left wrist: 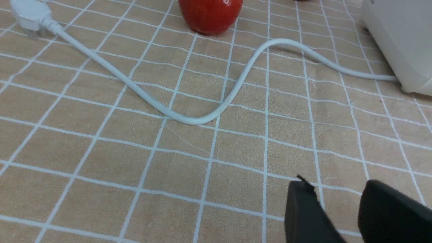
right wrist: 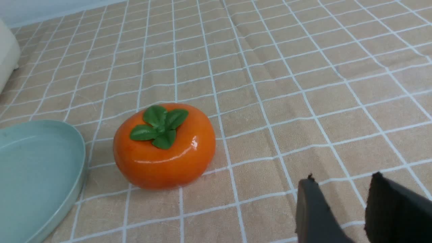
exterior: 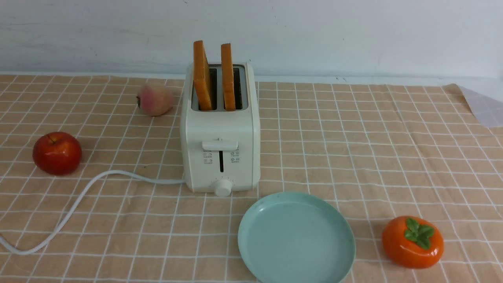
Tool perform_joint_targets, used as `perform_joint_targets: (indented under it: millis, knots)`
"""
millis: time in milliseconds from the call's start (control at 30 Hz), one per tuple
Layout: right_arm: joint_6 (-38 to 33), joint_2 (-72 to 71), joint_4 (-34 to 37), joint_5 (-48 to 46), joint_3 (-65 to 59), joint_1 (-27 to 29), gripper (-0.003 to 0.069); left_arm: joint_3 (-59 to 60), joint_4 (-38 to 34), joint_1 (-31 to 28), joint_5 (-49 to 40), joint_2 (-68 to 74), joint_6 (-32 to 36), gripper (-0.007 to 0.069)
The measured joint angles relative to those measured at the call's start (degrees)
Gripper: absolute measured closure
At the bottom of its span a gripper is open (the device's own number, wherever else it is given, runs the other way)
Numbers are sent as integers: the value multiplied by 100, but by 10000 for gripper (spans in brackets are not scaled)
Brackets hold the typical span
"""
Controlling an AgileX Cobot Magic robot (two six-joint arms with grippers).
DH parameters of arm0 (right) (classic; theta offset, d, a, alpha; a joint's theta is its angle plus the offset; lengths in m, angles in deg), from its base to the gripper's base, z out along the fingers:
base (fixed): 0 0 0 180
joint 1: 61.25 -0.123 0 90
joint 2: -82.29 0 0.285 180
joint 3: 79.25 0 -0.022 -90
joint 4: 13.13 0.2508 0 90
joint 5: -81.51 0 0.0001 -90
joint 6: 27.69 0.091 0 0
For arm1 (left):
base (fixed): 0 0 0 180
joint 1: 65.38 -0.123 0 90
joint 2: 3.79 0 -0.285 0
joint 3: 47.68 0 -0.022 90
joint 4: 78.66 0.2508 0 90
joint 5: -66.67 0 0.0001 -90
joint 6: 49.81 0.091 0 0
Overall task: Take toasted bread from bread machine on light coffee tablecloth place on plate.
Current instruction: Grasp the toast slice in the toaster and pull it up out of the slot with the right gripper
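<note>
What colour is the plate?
The plate is pale mint green all over, and it shows best in the front view.

from my front feed: pale whitish wall [exterior: 298,39] across the whole back, faint smudges and small dark specks on it, mostly upper left. whitish strip [exterior: 275,78] along the wall's foot, right behind the worktop's far edge. translucent pale patch [exterior: 485,106] at the far right corner. i read the light as soft, slightly cool; can't tell its source.
</note>
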Motion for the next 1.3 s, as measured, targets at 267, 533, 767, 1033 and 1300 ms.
perform_joint_targets:
  millis: [267,533,767,1033,1300]
  knots:
    - [0,0,0,5,0,0,419,0,7,0,0,0,0,386]
    - [0,0,-1,19,0,0,419,0,49,0,52,0,0,386]
    - [0,0,4,556,-80,0,419,0,49,0,832,0,0,386]
    - [0,0,22,2085,-82,0,419,0,65,0,2287,0,0,386]
    - [295,0,185,2400,-82,0,419,0,-24,0,2489,0,-123,386]
